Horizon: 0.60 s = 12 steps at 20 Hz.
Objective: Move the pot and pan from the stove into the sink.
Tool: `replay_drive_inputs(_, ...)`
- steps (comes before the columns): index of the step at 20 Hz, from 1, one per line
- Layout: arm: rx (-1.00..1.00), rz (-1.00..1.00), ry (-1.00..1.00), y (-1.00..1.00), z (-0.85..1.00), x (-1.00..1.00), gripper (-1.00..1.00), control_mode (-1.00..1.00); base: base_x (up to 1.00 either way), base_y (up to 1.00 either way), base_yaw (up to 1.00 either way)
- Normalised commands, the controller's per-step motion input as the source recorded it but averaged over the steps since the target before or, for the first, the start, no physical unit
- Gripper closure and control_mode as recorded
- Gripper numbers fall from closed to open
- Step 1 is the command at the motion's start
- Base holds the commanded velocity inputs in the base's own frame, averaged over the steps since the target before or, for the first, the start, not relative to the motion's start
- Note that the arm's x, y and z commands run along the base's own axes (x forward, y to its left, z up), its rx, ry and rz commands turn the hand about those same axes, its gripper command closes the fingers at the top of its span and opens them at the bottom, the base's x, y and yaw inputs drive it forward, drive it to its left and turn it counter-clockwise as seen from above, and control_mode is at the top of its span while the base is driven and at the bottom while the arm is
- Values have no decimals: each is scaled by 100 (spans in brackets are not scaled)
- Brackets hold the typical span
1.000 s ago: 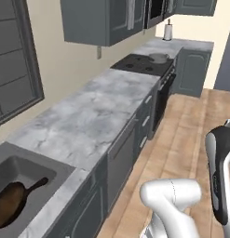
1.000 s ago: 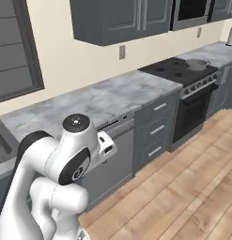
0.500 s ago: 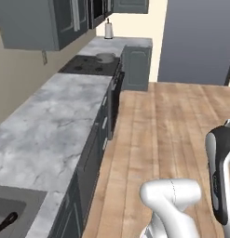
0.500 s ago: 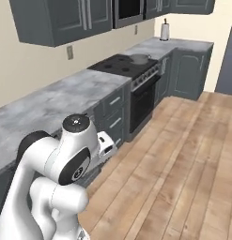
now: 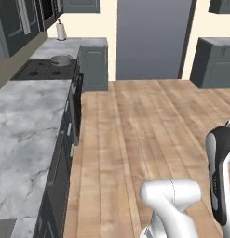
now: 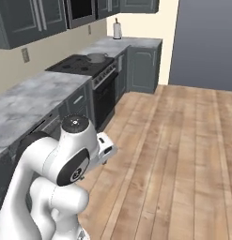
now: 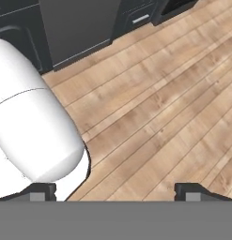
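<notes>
pot [image 5: 61, 60]: on stove [image 5: 42, 69], back-right burner, nr its far edge; upright
stove: set in grey marble counter [image 5: 28, 121], far end
paper towel roll [image 5: 61, 31]: beyond stove, on corner counter
gripper [image 7: 115, 190]: jaws wide apart, nothing betw. them; over wood floor [image 5: 149, 125], well away fr. stove

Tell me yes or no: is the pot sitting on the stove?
Yes, the pot rests on the stove at its far burner, in the right base view.
</notes>
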Motion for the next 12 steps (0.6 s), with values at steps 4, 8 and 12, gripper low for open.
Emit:
replay_drive_inputs(4,0,0,0,0,0,0,-100,100,-2,-4,-2)
replay_drive_inputs(8,0,0,0,0,0,0,-100,100,56,13,-1)
replay_drive_inputs(12,0,0,0,0,0,0,-100,100,100,36,-4)
